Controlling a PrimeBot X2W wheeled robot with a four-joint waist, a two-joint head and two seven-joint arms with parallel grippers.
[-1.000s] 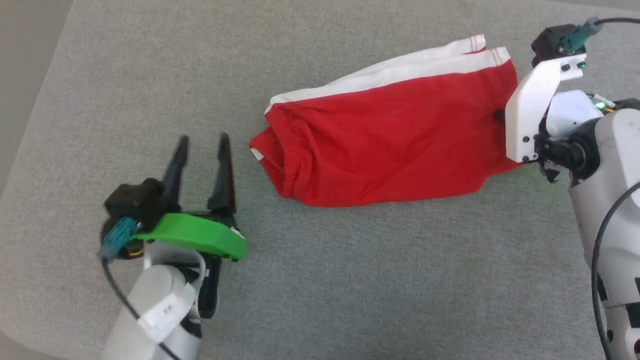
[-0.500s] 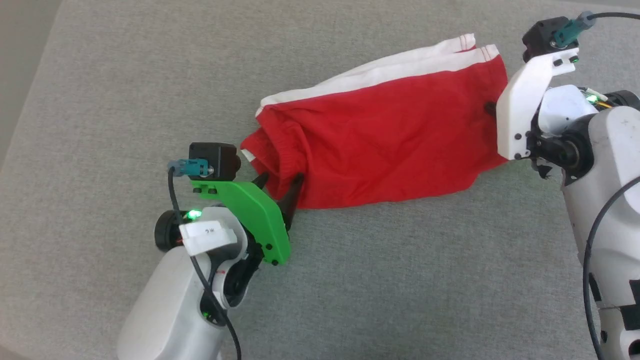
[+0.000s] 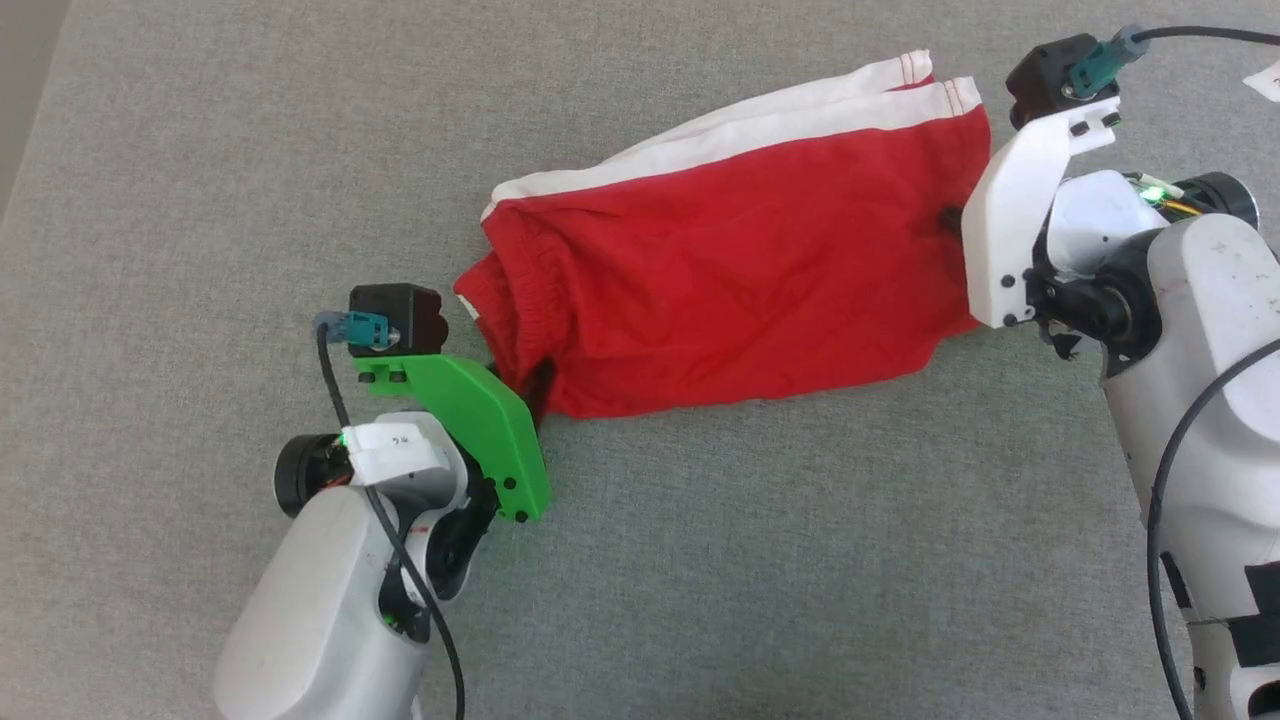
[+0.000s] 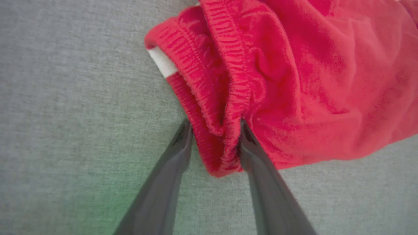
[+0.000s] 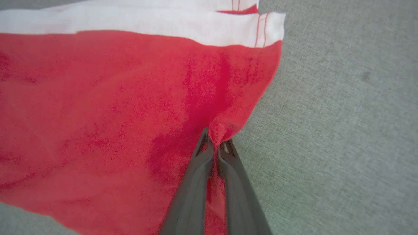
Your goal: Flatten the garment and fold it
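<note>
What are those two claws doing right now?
Left gripper: open, fingers astride the elastic edge of the soft red fabric garment.
Right gripper: closed, pinching the garment's hem.

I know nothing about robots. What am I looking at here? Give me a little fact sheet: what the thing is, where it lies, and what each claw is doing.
Item: the garment, bright red with white bands
Lies on: grey cloth surface
Left gripper: fingers apart, one on each side of the elastic waistband at its corner
Right gripper: shut, pinching the red hem at the opposite end, near the white bands
Garment state: spread between the two grippers, wrinkled, bunched at the waistband end
</note>
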